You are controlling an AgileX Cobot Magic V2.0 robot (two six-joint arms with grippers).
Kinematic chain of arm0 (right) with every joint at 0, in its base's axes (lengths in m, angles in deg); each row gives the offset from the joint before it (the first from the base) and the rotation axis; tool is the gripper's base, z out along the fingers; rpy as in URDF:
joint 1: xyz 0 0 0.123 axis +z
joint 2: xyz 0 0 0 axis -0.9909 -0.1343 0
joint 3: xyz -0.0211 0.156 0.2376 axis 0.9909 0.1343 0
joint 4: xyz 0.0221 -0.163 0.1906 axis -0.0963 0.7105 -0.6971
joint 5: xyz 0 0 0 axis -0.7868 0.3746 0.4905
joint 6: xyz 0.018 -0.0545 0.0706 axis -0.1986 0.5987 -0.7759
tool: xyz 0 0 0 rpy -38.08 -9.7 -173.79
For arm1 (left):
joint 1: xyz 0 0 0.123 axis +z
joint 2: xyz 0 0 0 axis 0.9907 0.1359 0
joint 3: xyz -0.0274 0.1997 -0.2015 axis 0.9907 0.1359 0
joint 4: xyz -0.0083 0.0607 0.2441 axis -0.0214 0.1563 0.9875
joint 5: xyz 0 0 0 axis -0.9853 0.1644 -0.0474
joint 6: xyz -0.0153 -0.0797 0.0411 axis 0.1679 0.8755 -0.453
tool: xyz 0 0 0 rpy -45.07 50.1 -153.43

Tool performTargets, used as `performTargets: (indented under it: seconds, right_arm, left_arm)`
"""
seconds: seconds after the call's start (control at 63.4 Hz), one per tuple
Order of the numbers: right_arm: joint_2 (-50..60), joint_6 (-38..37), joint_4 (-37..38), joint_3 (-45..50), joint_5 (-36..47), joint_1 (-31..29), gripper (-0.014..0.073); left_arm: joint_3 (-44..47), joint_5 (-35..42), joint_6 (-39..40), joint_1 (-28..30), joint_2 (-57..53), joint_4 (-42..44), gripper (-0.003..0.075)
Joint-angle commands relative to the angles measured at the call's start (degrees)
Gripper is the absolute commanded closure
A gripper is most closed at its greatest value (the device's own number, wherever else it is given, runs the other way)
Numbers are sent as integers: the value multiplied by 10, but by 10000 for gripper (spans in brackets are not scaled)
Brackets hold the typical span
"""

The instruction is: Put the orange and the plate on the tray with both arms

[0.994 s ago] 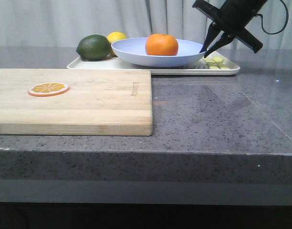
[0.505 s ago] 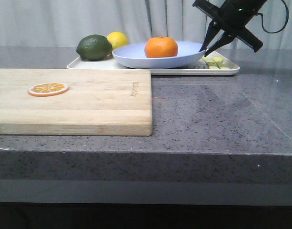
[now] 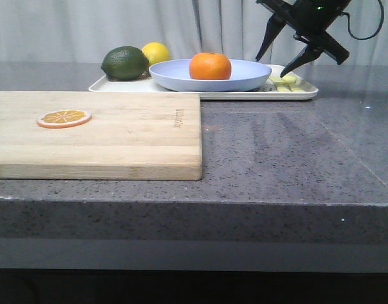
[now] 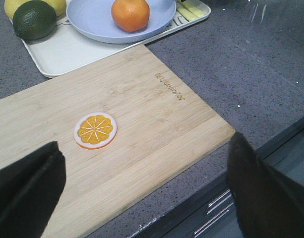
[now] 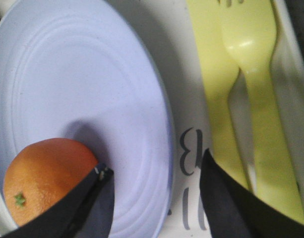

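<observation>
A: Item one, the plate [image 3: 209, 75]?
B: Lavender-blue, lying on the off-white tray [image 3: 118, 85] at the far side of the worktop [image 3: 276, 145]. The orange [image 3: 209, 66] sits in it, near the centre.

A: Right gripper [image 3: 284, 49]?
B: Above the plate's right rim, fingers spread wide, holding nothing. The wrist view puts one finger over the dish beside the fruit, the other over the tray by the yellow fork [image 5: 251, 99].

A: Left gripper [image 4: 142, 193]?
B: Fingers spread, empty, over the near cutting board [image 3: 95, 133] with its orange slice [image 3: 64, 118].

A: Risks?
B: In my judgement, a finger catching the rim on withdrawal could tip the dish and roll the orange toward the avocado [image 3: 125, 63] and lemon [image 3: 156, 50], or off the tray.
</observation>
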Motion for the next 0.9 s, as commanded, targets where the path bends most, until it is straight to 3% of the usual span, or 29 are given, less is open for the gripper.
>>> performTargets:
  seconds: [0.0, 0.615, 0.725, 0.883]
  right_arm:
    - [58, 12, -10, -28, -4, -1, 173]
    - [277, 118, 149, -26, -100, -1, 173]
    - [322, 149, 172, 13, -113, -1, 173]
    - [416, 174, 184, 145, -73, -1, 173]
  left_arm:
    - [-14, 39, 5, 0, -1, -1, 78]
    - [-14, 39, 5, 0, -1, 2, 79]
    - [-14, 39, 5, 0, -1, 2, 79]
    - [-14, 39, 5, 0, -1, 2, 79]
